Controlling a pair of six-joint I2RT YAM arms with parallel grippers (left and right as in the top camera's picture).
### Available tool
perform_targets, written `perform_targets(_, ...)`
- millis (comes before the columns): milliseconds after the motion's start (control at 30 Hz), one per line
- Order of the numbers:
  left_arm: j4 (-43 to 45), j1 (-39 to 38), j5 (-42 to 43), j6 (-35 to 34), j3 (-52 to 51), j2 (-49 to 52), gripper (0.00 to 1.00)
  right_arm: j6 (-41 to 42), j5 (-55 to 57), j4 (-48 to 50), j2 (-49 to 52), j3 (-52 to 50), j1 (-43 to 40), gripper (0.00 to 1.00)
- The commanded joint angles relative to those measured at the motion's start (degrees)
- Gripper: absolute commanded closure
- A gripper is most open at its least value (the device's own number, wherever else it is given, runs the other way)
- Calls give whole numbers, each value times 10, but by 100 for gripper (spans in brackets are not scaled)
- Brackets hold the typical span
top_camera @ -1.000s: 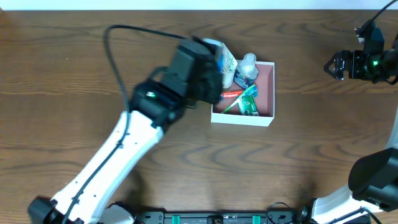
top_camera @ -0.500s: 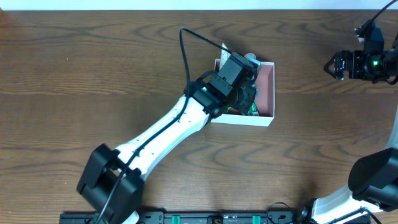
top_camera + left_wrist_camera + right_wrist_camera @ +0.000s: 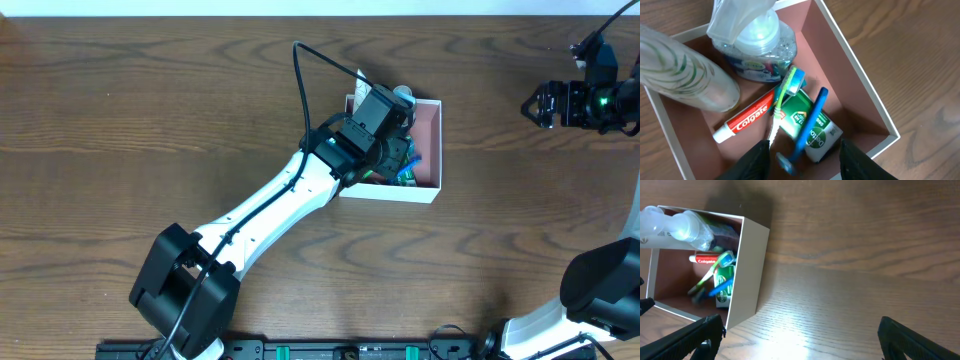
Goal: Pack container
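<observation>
Container sitting toward the far edge of the counter, right of its middle, already looking well filled. Hovering low over its pink inside with the left gripper, jaws partly open and gripping nothing. Looking down between the fingers onto a blue brush lying across a green box. Beside these, seeing a green brush crossing a toothpaste. Further out, noting a clear capped bottle filling one corner and another bottle leaning out over the wall.

Judging the likeliest trouble to be a snag on pulling up. Riding this close to the loosely stacked brushes, probably risking a fingertip hooking a handle and flicking it out over the low wall. Also risking a nudge to the bottle, which is already overhanging and seems ready to roll out onto the wood. Possibly dragging the whole light container along too, if catching a wall on a sideways move.

Parking the right gripper near the far right corner, well apart from the container, jaws wide open and holding nothing. Looping a black cable above the left arm toward the far edge. Finding the real obstacles inside the container itself, with both bottles crowding the far side and leaving little bare floor.
</observation>
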Motion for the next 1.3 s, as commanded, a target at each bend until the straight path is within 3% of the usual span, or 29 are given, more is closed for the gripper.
perform_targets(0,-15,2,1,5,8,-11,54,6,-7,0,-1,1,4,1)
perform_targets(233,-145,10,-30,40,8,-112,13,6,-6,-1,-1,1,4,1)
perform_targets(333,-219,26,-69,40,8,-174,2,6,-6,-1,-1,1,4,1)
perform_targets(667,-393,58,-70,40,8,-333,2,6,-7,-1,-1,1,4,1)
perform_targets(1267,-444,57,-69,40,8,-362,2,6,-7,0,-1,1,4,1)
